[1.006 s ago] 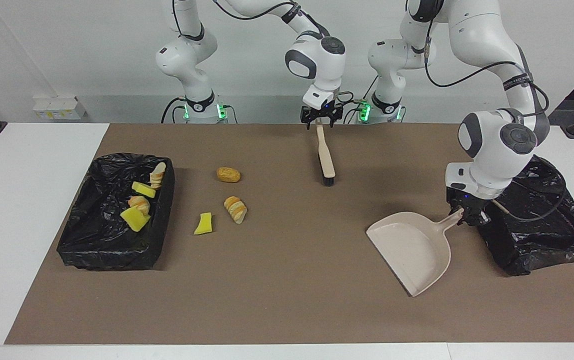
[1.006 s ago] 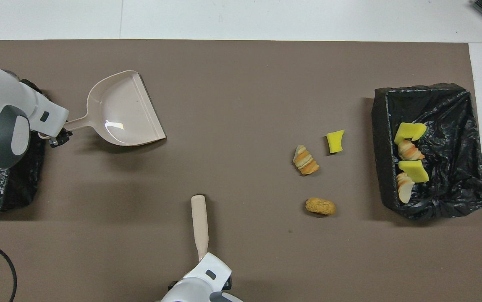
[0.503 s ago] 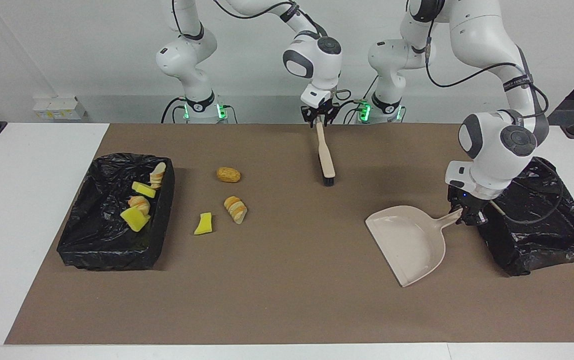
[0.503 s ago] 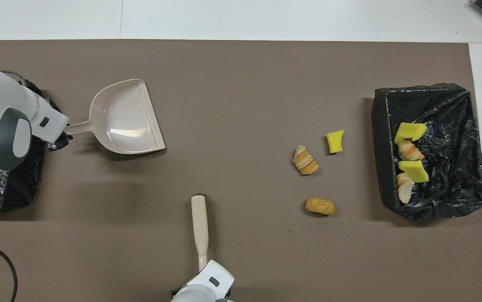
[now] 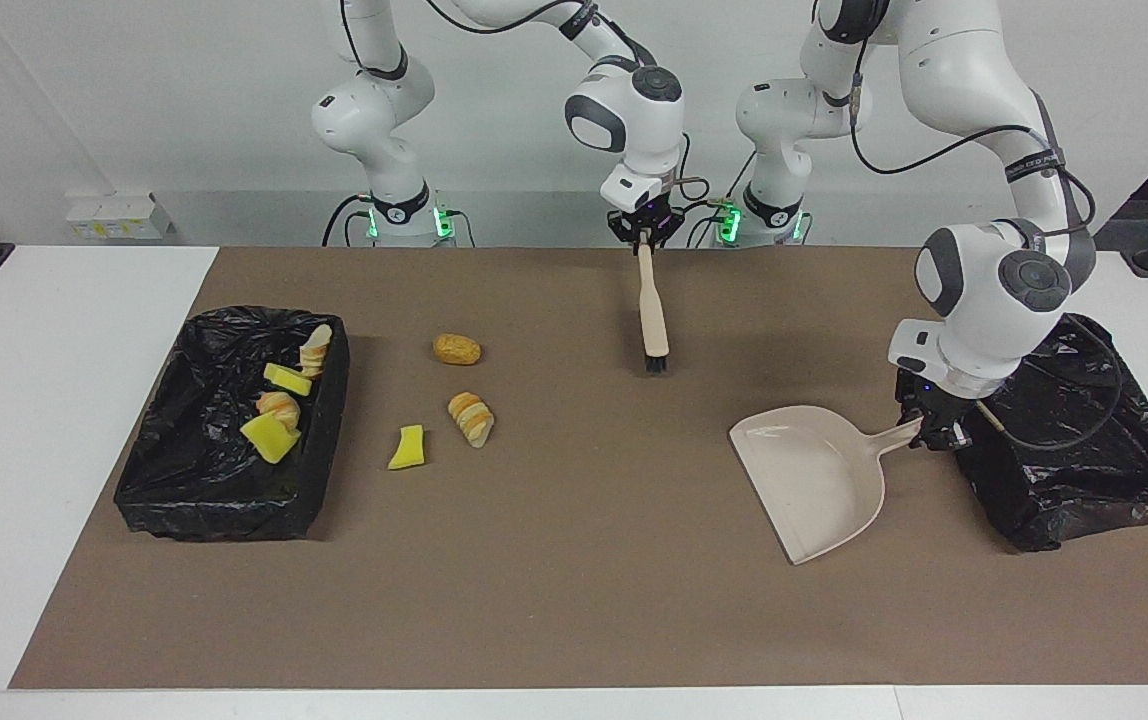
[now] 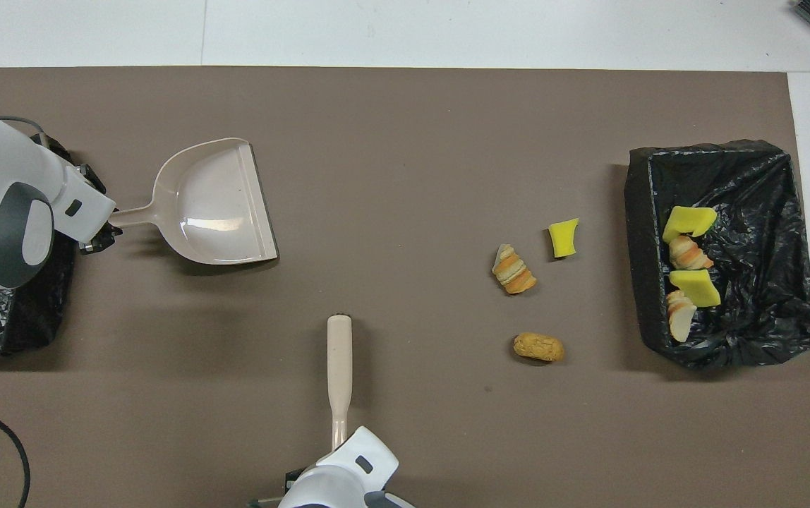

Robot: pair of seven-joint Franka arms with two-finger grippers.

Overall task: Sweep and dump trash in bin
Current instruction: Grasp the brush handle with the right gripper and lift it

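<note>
Over the mat's left-arm end, the left gripper (image 5: pixel 937 432) clamps the dustpan (image 5: pixel 814 478), swung flatter than before; the right gripper (image 5: pixel 644 228) grips the brush (image 5: pixel 651 315). Trash (image 5: pixel 454 400) lies beside the bin (image 5: pixel 224 500), bare mat between.

Bright, even indoor light from above. Both views are sharp, with no blur or edge distortion. Soft shadows lie on the brown mat (image 6: pixel 405 437) beside objects. A small glare streak shines inside the dustpan (image 6: pixel 214 204).
</note>
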